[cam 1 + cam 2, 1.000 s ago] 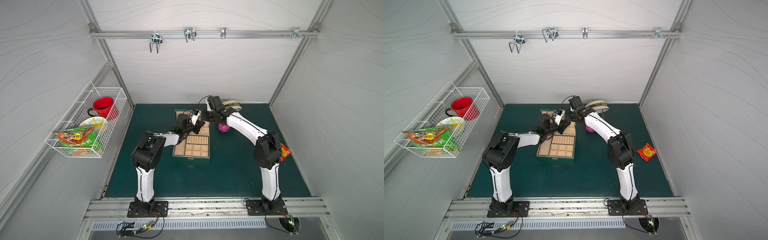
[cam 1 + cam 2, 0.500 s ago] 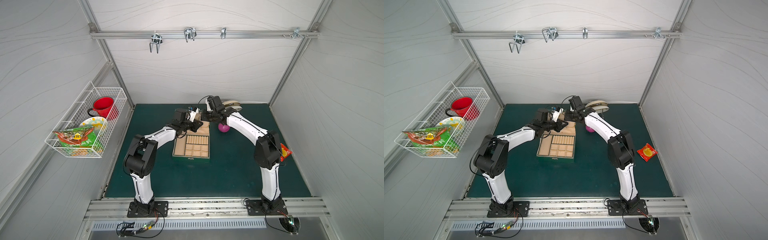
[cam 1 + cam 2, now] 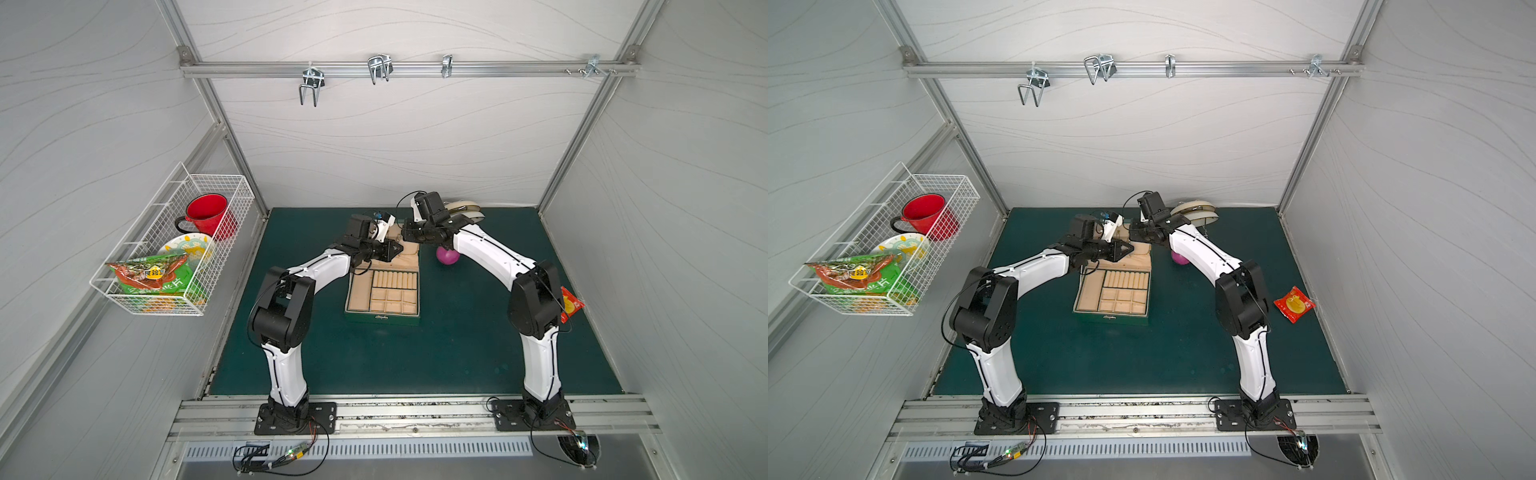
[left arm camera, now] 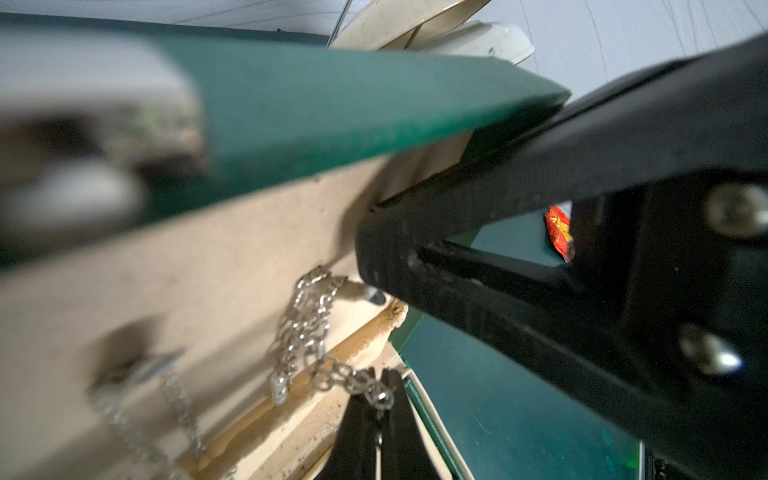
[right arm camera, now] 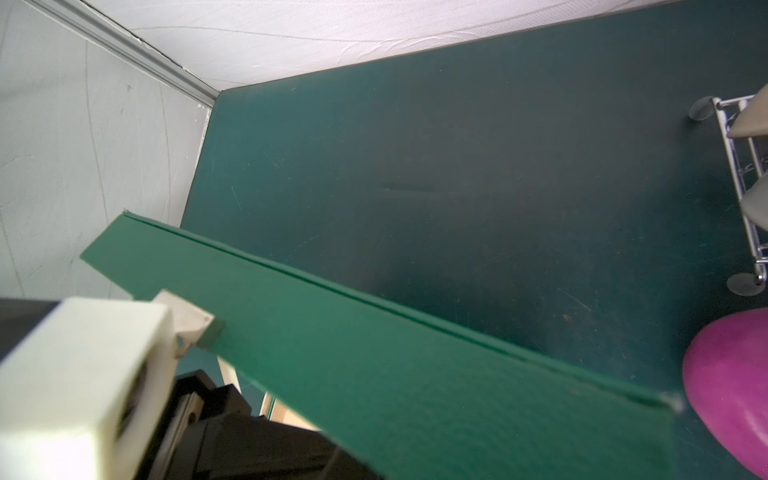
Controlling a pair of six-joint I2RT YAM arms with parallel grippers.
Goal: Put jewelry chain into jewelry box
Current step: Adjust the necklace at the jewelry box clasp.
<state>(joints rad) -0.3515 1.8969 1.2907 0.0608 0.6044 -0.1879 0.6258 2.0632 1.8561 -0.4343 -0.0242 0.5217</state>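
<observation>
The dark green jewelry box point(image 3: 382, 318) point(image 3: 1111, 318) stands open mid-table with its lid point(image 4: 332, 104) point(image 5: 374, 374) raised. The chunky silvery jewelry chain point(image 4: 307, 328) hangs over a small peg point(image 4: 365, 293) on the lid's beige lining. One end of it runs into my left gripper point(image 4: 376, 395) point(image 3: 395, 249) point(image 3: 1127, 250), which is shut on it just above the box's back edge. My right gripper point(image 4: 365, 253) point(image 3: 405, 237) point(image 3: 1133, 232) sits against the lining beside the peg. Its tips are almost together and nothing shows between them. The lid hides it in the right wrist view.
A thinner pale chain point(image 4: 183, 407) also hangs on the lining. A pink ball point(image 3: 448, 257) point(image 5: 735, 382) lies right of the box, and a rack of plates point(image 3: 461, 208) stands behind it. A red packet point(image 3: 1293, 304) lies far right. A wire basket point(image 3: 174, 249) hangs on the left wall.
My left arm's elbow has swung out to the left and lowered while its gripper stayed at the lid. The right arm has hardly moved.
</observation>
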